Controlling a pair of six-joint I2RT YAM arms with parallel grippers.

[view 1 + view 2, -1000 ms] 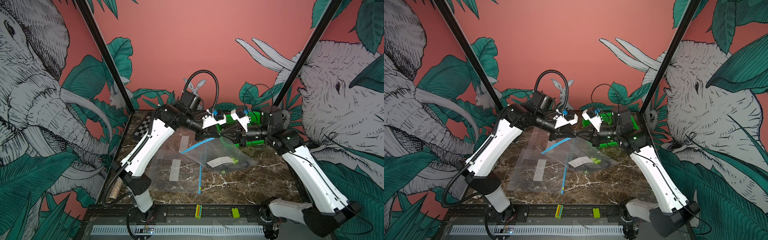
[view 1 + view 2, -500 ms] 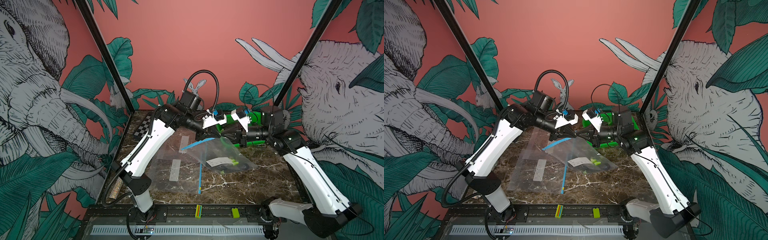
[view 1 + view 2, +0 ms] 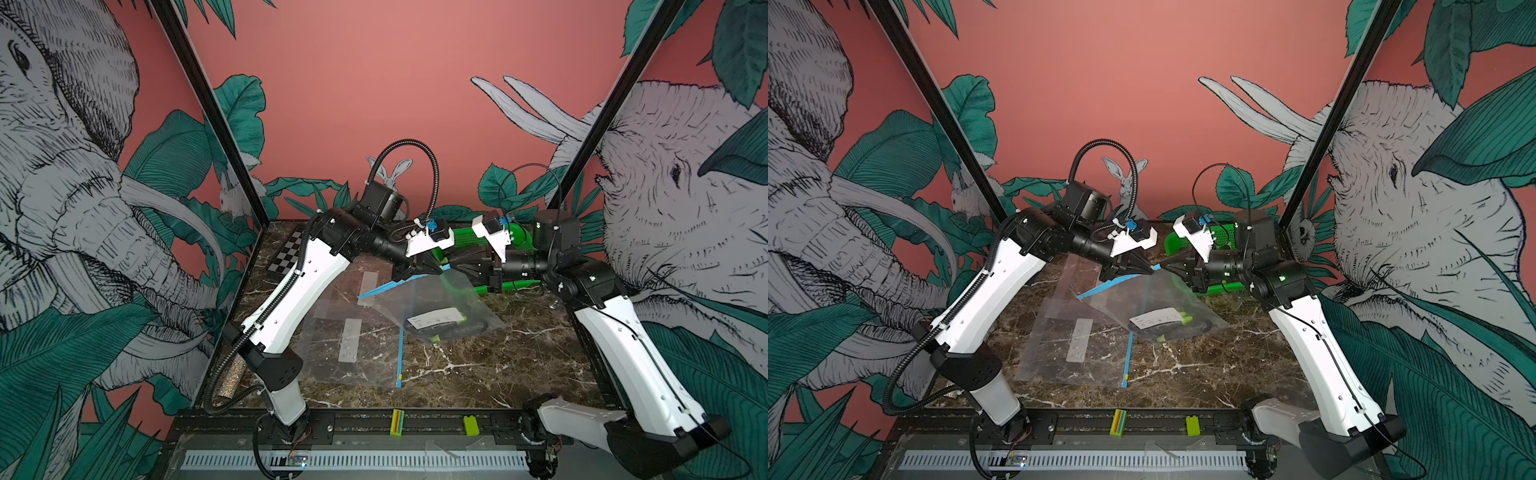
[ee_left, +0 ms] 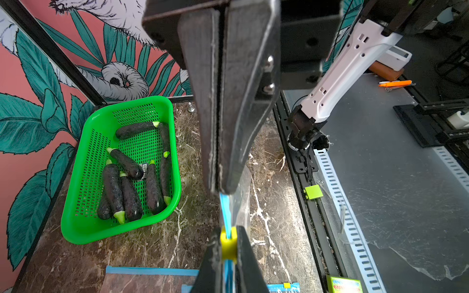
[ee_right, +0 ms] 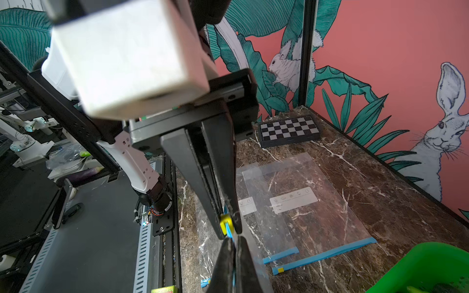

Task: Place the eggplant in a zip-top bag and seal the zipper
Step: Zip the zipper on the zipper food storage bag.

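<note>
Eggplant (image 3: 471,329) is in the bag (image 3: 415,299), low end hanging above the bench (image 3: 478,374), so that part's done; you've got L gripper (image 5: 228,228) jaws clenched on the slider (image 4: 228,244), R gripper (image 4: 220,187) jaws pinching the zip (image 4: 225,210) right beside it, can't tell if it's sealed end-to-end yet.

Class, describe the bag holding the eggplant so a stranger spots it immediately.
Above the marble table, the left end effector and right end effector nearly meet. The zip-top bag hangs from them; unlike the flat bags beside it, it holds an eggplant.
</note>
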